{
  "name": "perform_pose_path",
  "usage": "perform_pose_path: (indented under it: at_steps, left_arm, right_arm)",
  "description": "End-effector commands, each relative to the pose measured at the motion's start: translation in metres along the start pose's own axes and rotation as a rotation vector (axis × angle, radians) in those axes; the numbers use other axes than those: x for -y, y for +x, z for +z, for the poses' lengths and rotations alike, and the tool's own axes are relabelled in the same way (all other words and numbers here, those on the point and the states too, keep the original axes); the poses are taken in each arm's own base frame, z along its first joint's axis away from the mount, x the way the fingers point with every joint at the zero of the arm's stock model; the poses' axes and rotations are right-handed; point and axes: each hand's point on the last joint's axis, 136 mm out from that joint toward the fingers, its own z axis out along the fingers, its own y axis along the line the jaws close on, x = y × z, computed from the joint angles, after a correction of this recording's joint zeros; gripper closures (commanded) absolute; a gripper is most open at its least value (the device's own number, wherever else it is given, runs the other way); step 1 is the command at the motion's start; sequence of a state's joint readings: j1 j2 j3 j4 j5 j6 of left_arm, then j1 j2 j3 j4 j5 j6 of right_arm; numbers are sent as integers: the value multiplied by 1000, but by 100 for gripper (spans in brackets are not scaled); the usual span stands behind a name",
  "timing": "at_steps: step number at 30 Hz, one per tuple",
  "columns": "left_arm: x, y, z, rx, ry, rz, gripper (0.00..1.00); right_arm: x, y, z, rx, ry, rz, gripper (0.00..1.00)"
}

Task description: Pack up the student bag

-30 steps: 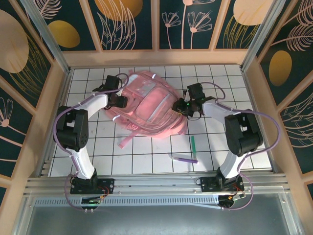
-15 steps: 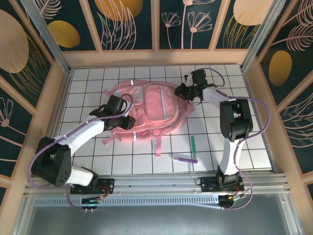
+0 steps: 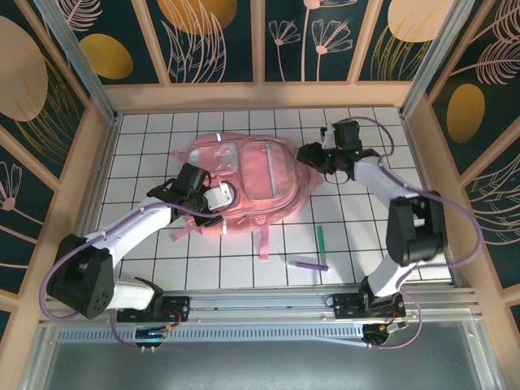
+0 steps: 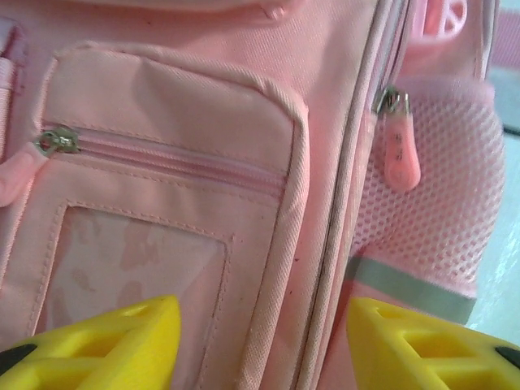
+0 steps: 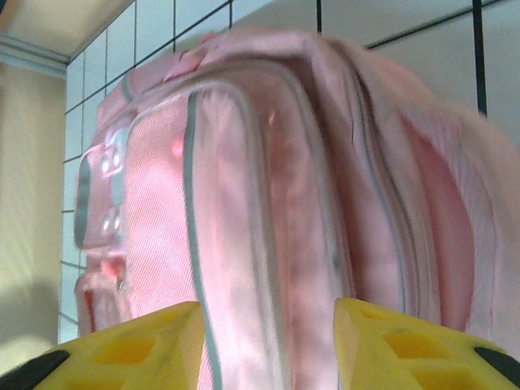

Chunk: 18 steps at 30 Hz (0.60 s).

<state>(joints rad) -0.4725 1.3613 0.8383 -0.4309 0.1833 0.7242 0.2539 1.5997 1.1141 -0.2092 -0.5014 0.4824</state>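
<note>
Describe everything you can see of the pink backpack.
The student bag is a pink fabric backpack lying flat, front up, on the white gridded table. It shows a zipped front pocket with a clear window, grey reflective strips, a mesh side pocket and pink zip pulls. Two straps trail toward the near edge. The left gripper is at its near left corner, the right gripper at its right edge.

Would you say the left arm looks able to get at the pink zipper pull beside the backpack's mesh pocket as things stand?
Probably yes. The zipper pull hangs exposed on the pink backpack, just ahead and right of the open jaws of the left arm, with nothing between.
</note>
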Motion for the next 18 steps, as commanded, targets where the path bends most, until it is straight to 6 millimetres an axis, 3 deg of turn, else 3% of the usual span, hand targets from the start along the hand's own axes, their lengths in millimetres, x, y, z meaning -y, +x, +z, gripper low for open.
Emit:
perform_pose_path:
  at_steps: [1, 5, 9, 11, 13, 16, 18]
  left_arm:
    - [4, 1, 11, -3, 1, 120, 38]
    - [8, 6, 28, -26, -1, 128, 33]
    - [-3, 11, 45, -68, -71, 117, 33]
    - [-10, 13, 53, -99, -131, 138, 44]
    - [-16, 7, 54, -83, -165, 120, 65]
    - [-20, -10, 45, -20, -167, 91, 90]
    - [-16, -20, 38, 24, -140, 81, 100]
  right_arm:
    - [-16, 39, -6, -35, -31, 14, 53]
    - [-36, 73, -6, -63, -26, -50, 52]
    - [-43, 76, -6, -51, -51, -50, 52]
    - [-47, 78, -6, -53, -73, -56, 52]
    - [-51, 85, -5, -71, -99, -72, 52]
    - [-54, 101, -2, -132, -118, -103, 52]
    - [-55, 113, -2, -148, -121, -133, 51]
